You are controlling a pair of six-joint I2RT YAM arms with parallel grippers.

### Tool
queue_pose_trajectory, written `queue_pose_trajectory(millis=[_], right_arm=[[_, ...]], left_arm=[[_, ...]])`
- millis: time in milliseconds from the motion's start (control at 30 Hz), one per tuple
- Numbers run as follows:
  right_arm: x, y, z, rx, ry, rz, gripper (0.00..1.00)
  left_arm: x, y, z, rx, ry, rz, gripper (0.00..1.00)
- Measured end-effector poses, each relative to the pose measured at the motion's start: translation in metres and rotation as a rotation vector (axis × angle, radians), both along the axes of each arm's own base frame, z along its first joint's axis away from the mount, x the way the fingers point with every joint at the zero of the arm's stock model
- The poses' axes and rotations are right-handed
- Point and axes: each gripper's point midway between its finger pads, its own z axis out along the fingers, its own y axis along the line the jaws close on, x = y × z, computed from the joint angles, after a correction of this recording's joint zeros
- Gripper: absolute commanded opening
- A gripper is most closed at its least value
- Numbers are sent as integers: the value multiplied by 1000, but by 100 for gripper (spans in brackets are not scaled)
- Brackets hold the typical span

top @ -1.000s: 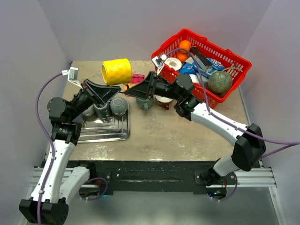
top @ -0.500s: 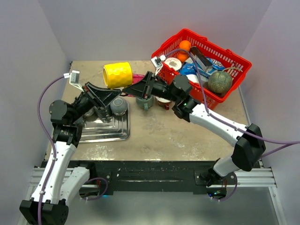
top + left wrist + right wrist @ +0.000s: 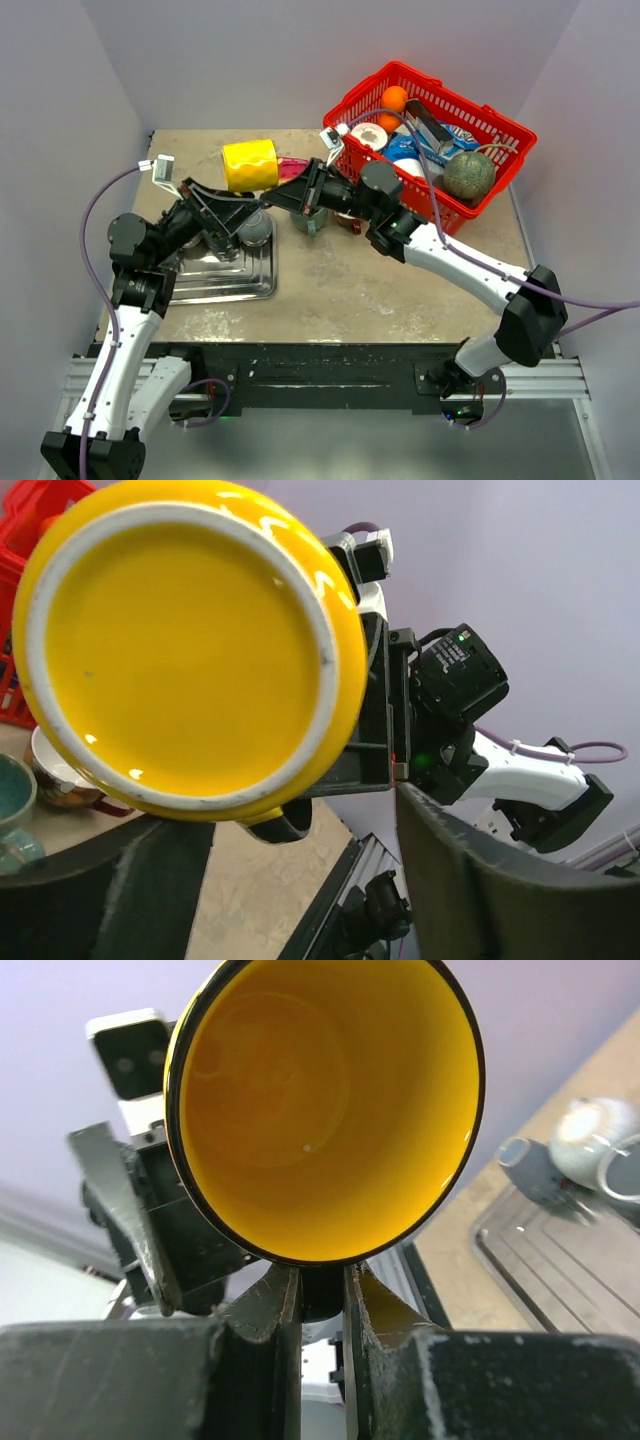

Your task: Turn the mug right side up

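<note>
The yellow mug (image 3: pixel 250 165) is held in the air on its side above the back left of the table. My right gripper (image 3: pixel 287 190) is shut on its black handle (image 3: pixel 322 1295); in the right wrist view the mug's open mouth (image 3: pixel 325 1110) faces the camera. My left gripper (image 3: pixel 243 203) is open just in front of and below the mug. In the left wrist view the mug's flat base (image 3: pixel 185 645) faces the camera above the wide-apart fingers (image 3: pixel 500 880), and I cannot see them touching it.
A steel tray (image 3: pixel 225 280) at the left holds grey crockery (image 3: pixel 254 230). A teal cup (image 3: pixel 308 218) and a bowl (image 3: pixel 348 215) stand mid-table. A red basket (image 3: pixel 480 120) with an orange, a melon and packets is at the back right.
The right gripper has turned the mug further onto its side and brought it slightly lower and towards the front. The left arm has shifted a little lower, its open fingers staying under the mug.
</note>
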Motion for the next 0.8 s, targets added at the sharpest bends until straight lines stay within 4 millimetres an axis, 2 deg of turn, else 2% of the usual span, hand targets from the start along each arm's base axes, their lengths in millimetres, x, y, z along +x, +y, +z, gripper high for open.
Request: queue_pose_trajectory(millis=[100,167,333,433,533,600,733,800], right_arm=[[7,-4,-13,-64,19,-58,0],[9,-12,-21,-120,22,-106,0],[20,-49,-37,-305,-6,-296,0],[31,-83,-48,-451,-9,-439,0],[37,-125,-73,-619,16,-577,0],[37,-153,-96,-733,37,-651,0],[29,-217,-156,-1023,106,-782,0],[23,-243,-182,-1151,138,-816,0]], left_arm=[[4,1,-11,29,27,18,99],[7,2,-20,54,49,36,99],[18,7,-49,137,124,81,99],[25,12,-67,193,180,110,99],[30,16,-82,238,218,139,99],[33,21,-91,266,241,167,99],[41,33,-106,319,283,246,99],[46,39,-113,342,305,287,99]])
